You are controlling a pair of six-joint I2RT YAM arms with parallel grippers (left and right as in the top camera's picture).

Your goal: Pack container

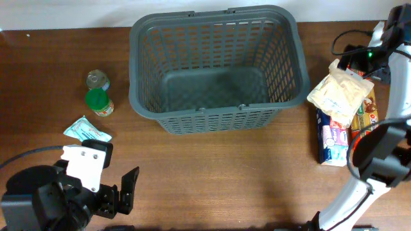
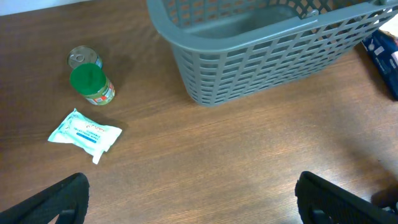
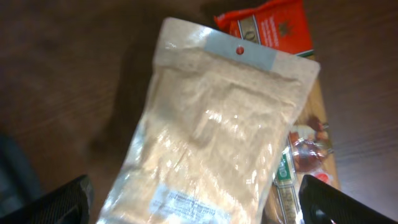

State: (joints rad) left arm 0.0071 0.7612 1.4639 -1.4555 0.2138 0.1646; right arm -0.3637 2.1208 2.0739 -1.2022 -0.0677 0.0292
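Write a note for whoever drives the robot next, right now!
Left tool: open, empty, near the wipes pack.
Right tool: open, over the beige bag, not closed on it.
Container: mid-table, empty.
Done: nothing packed yet.
Left to do: the can, green-lidded jar and wipes pack on its left, and the beige bag and boxes on its right.

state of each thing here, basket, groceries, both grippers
basket: upright, empty
can: upright, closed
jar: upright, green lid on
blue packet: lying flat
beige bag: sealed, lying on boxes
left gripper: open, empty
right gripper: open, above beige bag
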